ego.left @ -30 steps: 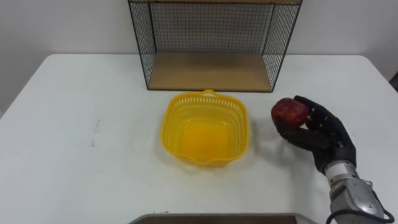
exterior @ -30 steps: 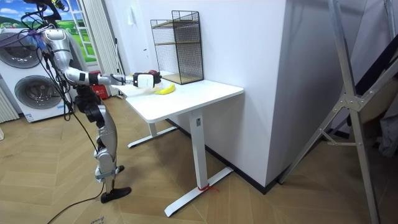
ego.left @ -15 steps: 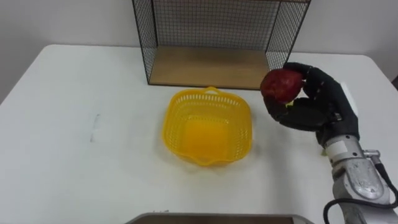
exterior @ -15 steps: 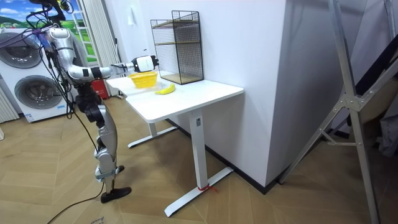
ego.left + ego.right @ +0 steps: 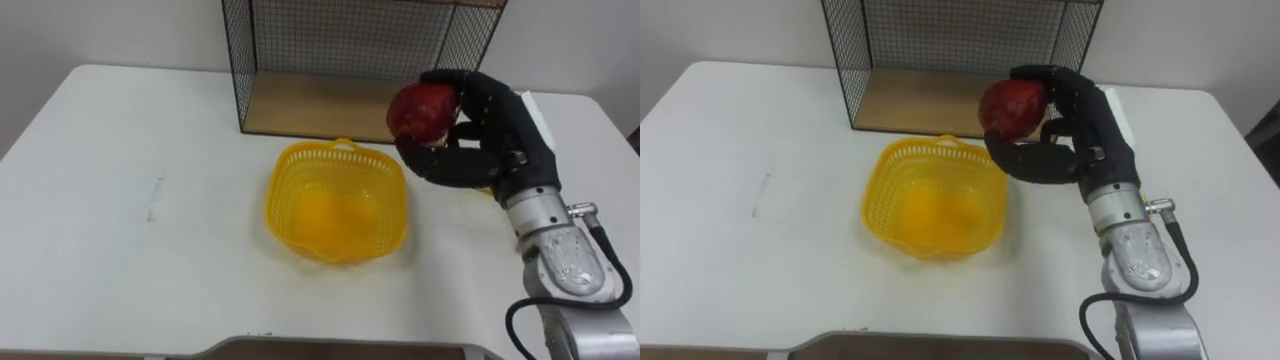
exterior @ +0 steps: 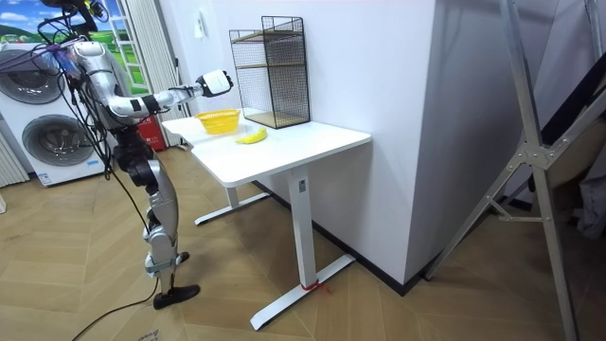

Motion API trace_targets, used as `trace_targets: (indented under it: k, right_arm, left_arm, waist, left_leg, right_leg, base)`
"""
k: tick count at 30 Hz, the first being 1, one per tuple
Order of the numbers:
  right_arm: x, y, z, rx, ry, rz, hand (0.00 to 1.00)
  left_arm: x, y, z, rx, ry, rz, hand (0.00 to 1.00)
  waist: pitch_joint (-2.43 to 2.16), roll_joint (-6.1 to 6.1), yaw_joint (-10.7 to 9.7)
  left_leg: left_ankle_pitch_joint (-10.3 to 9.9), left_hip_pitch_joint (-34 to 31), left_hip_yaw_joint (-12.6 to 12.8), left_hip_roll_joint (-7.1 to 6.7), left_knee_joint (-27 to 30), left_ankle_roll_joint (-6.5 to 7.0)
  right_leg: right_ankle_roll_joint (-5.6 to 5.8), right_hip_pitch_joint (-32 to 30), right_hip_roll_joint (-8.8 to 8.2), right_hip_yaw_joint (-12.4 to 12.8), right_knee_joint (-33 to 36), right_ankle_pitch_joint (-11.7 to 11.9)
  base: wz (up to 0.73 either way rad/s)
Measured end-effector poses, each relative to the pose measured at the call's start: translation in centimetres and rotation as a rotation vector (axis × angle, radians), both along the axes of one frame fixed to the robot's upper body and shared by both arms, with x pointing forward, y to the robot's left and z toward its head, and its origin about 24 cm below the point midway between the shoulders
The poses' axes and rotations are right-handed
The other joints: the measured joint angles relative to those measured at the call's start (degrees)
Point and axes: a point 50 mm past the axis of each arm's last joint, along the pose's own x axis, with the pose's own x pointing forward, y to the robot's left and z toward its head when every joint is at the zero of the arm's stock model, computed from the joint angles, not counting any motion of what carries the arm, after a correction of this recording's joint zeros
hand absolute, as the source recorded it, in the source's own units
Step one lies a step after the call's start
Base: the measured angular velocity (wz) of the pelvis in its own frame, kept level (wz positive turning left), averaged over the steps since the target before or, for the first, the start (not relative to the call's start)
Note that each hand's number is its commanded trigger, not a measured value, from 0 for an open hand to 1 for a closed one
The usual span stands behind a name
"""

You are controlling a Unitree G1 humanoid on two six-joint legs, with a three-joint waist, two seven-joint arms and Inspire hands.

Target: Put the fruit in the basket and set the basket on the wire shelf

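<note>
The right hand was curled round the red apple near the yellow basket; judged firm, smooth, best gripped round its girth.

- right hand: black shell, white plate on back.
- Wrist/forearm: silver-grey metal, small screw at side, black cable loop below.
- Room view: silver-grey torso & legs, dark cables round head.

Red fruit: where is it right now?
In the left eye view the red fruit sits on the right side, held up in the right hand, whose fingers curl round it. It is just past the yellow basket's far right corner, in front of the wire shelf.
</note>
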Motion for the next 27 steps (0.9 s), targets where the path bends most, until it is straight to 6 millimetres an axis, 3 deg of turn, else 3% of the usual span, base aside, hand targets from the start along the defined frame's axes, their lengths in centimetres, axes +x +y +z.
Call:
trace_targets:
  k: [7,11,16,18,20,21,23,27]
  right_arm:
    - [-0.1,1.1,-0.8,-0.052,0.039,0.079,1.00]
    - [-0.1,1.7,-2.2,-0.058,0.112,0.117,1.00]
    - [-0.1,2.0,-2.6,-0.061,0.141,0.140,1.00]
    - [-0.2,2.1,-2.7,-0.062,0.150,0.148,0.82]
    - [-0.2,2.4,-2.8,-0.063,0.161,0.159,0.53]
    - [-0.2,2.5,-2.9,-0.064,0.165,0.168,0.24]
    - [-0.2,2.5,-2.9,-0.065,0.169,0.171,0.00]
    - [-0.2,2.5,-3.0,-0.065,0.172,0.173,0.00]
  left_arm:
    - [0.7,0.2,0.0,-0.006,-0.006,-0.008,0.00]
    - [1.1,0.4,0.1,0.000,-0.008,-0.030,0.00]
    - [1.1,0.5,0.1,0.002,-0.003,-0.031,0.00]
    - [1.1,0.4,0.1,0.002,-0.001,-0.034,0.00]
    - [1.1,0.4,0.1,0.002,0.002,-0.042,0.00]
    - [1.1,0.3,0.1,0.001,0.003,-0.050,0.00]
    - [1.2,0.3,0.1,0.000,0.002,-0.052,0.00]
    - [1.1,0.3,0.1,0.005,0.011,-0.049,0.00]
  waist:
    - [0.31,0.04,1.15]
    - [0.45,-0.06,1.19]
    - [0.54,0.00,1.21]
    - [0.57,0.05,1.19]
    - [0.57,0.07,1.15]
    - [0.57,0.08,1.17]
    - [0.56,0.08,1.16]
    - [0.53,0.14,1.18]
  left_leg:
    - [0.00,-0.03,-0.06,0.02,-0.05,0.00]
    - [0.00,-0.12,-0.05,0.02,-0.05,0.00]
    - [0.00,-0.50,-0.09,0.02,0.01,0.00]
    - [0.00,-0.50,-0.11,0.02,-0.01,0.00]
    - [0.00,-0.53,-0.18,0.02,-0.01,0.00]
    - [0.00,-0.58,-0.28,0.02,-0.01,0.00]
    - [0.00,-0.59,-0.35,0.02,0.02,0.00]
    - [0.00,-0.58,-0.40,0.02,0.04,0.00]
  right_leg:
    - [0.00,-0.04,0.00,-0.04,-0.06,0.00]
    - [0.00,-0.04,0.00,-0.08,-0.06,0.01]
    - [0.00,-0.28,0.00,-0.20,-0.09,0.01]
    - [0.00,-0.29,0.00,-0.24,-0.11,0.01]
    - [0.00,-0.28,0.00,-0.35,-0.12,0.01]
    - [0.00,-0.28,0.00,-0.49,-0.12,0.01]
    - [0.00,-0.21,0.00,-0.66,-0.12,0.01]
    - [0.00,-0.15,0.00,-0.75,-0.12,0.01]
  base:
    - [0.00]
    - [0.00]
    - [0.00]
    - [0.00]
    - [0.02]
    - [0.04]
    - [0.02]
    - [0.00]
